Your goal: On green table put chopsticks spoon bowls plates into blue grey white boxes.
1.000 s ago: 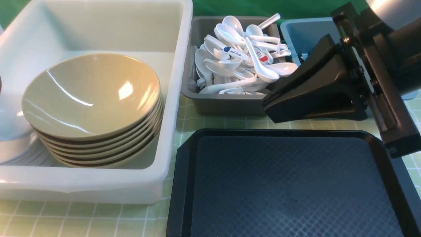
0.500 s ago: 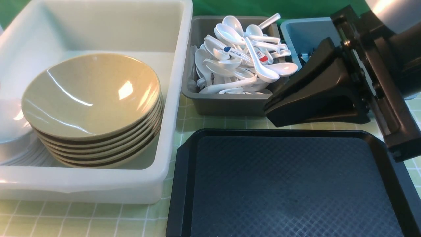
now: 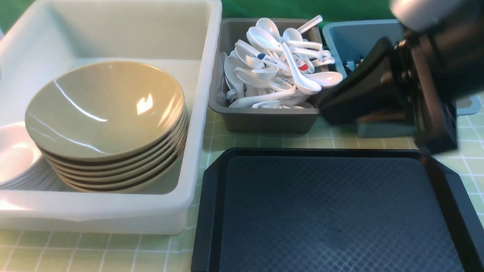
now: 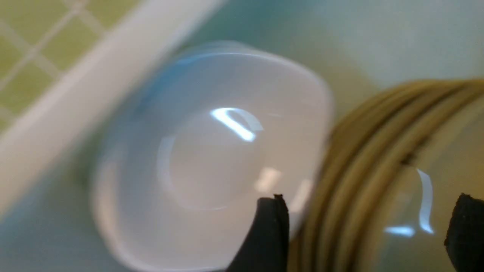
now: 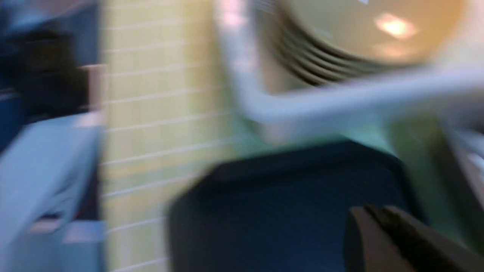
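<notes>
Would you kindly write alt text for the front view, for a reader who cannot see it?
A white box on the left holds a stack of tan bowls beside white dishes. Behind an empty dark tray, a grey box brims with white spoons, and the blurred right hand hangs before a blue box.

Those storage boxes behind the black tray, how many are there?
3. The white box holding stacked dishes is on the left, the grey box full of spoons sits in the middle, and the blue box is on the right, partly hidden by the right arm.
</notes>
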`<act>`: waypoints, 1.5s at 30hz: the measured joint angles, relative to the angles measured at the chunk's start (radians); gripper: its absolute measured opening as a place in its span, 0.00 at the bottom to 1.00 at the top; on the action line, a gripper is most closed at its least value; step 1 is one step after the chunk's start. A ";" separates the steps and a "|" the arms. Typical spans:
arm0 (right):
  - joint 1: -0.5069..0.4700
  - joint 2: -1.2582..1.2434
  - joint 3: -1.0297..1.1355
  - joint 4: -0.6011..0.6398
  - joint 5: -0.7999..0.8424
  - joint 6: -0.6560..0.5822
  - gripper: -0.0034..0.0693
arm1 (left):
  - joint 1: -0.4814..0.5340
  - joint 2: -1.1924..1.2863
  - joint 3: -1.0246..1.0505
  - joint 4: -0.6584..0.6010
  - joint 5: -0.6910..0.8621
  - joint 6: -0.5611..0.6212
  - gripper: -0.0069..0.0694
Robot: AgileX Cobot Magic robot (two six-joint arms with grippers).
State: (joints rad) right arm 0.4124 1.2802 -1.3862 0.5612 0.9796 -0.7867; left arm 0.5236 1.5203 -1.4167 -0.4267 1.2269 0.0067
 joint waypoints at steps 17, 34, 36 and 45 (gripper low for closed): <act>-0.085 -0.315 0.181 -0.243 -0.328 0.427 0.11 | -0.697 -0.321 0.035 0.103 0.018 0.105 0.10; -0.086 -1.228 1.043 -0.329 -0.612 0.478 0.11 | -0.891 -1.138 0.771 -0.063 -0.182 -0.103 0.09; -0.086 -1.246 1.049 -0.329 -0.624 0.488 0.11 | -0.891 -1.207 0.799 -0.076 -0.243 -0.103 0.09; -0.086 -1.250 1.049 -0.326 -0.627 0.500 0.11 | -0.892 -1.355 0.826 -0.094 -0.318 -0.104 0.09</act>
State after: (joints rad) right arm 0.3264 0.0303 -0.3368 0.2347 0.3525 -0.2863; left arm -0.3685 0.1656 -0.5906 -0.5206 0.9085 -0.0974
